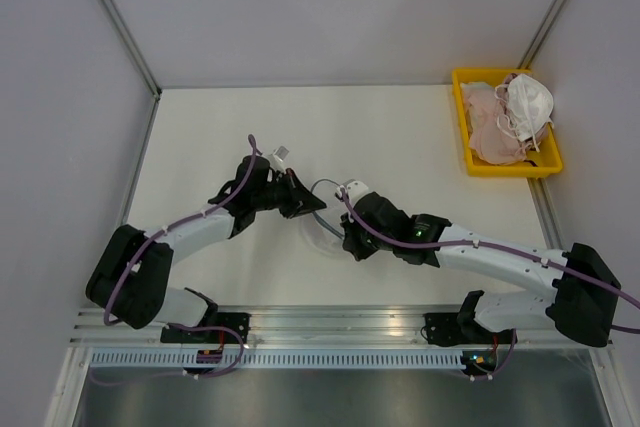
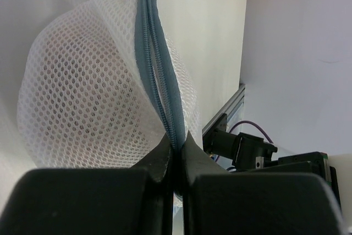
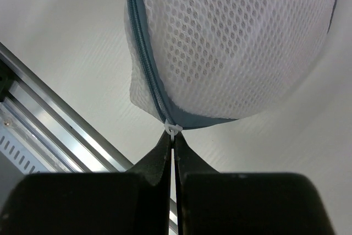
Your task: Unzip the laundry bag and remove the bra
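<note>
1. Pinching hard, the left gripper (image 2: 176, 146) has its fingers clenched on the grey zipper (image 2: 157, 70) seam at the rim of the laundry bag (image 2: 82, 97). The white mesh dome bulges away from the fingertips, to their left in the left wrist view.
2. The right gripper (image 3: 172, 137) is clamped on the small white zipper pull (image 3: 172, 130) at the end of the zipper line. The mesh pouch swells just beyond the fingertips, touching them only through that pull.
3. Seen from above, the bag lies on the white table (image 1: 400, 137) between the two grippers, the left one at its far-left side and the right one at its near-right side. It is mostly hidden under them.
4. Through the mesh a dim pinkish-grey mass (image 2: 93, 89) shows inside the pouch. Whether it is the bra cannot be told.
5. At the far right corner of the table, well apart from both arms, stands a yellow bin (image 1: 464, 127).
6. It holds peach-pink garments (image 1: 490, 122), with a white cupped item with thin straps (image 1: 528, 102) on top at its far-right end.
</note>
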Robot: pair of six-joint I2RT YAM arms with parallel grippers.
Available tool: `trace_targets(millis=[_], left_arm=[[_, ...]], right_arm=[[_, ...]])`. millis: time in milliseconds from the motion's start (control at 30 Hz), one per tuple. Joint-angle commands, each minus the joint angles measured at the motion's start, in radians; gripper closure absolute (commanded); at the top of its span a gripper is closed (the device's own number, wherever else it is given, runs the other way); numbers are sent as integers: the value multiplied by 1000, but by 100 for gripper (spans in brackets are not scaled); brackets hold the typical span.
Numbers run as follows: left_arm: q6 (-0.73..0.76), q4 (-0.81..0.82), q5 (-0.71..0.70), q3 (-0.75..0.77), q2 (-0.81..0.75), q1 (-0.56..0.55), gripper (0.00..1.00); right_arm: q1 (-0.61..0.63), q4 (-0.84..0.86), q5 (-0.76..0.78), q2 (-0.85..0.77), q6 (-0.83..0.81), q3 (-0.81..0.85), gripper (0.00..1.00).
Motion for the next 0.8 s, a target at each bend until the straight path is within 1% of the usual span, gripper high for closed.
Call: trace_targets(millis=[0, 133, 300, 333, 400, 500, 633, 667, 767], left_arm=[[93, 68, 9, 8, 4, 58, 98], [114, 84, 81, 17, 36, 78, 98], [131, 91, 126, 18, 59, 113, 98], [130, 96, 136, 10, 59, 119, 98], [127, 111, 147, 4, 62, 130, 98], [125, 120, 161, -4, 67, 136, 98], [123, 136, 187, -7, 77, 134, 98], [123, 139, 192, -9, 80, 136, 98], [123, 153, 216, -9, 93, 134, 98]], right_arm=[[7, -96, 1, -18, -17, -2, 100], [7, -119, 53, 38, -14, 7, 100], [7, -138, 147, 124, 14, 14, 99], [7, -142, 193, 135, 20, 16, 99], [7, -156, 230, 172, 35, 21, 99], [7, -190, 326, 218, 61, 44, 100], [7, -216, 440, 240, 106, 73, 100], [7, -219, 490, 244, 114, 79, 99], [7, -234, 554, 256, 137, 100, 100]])
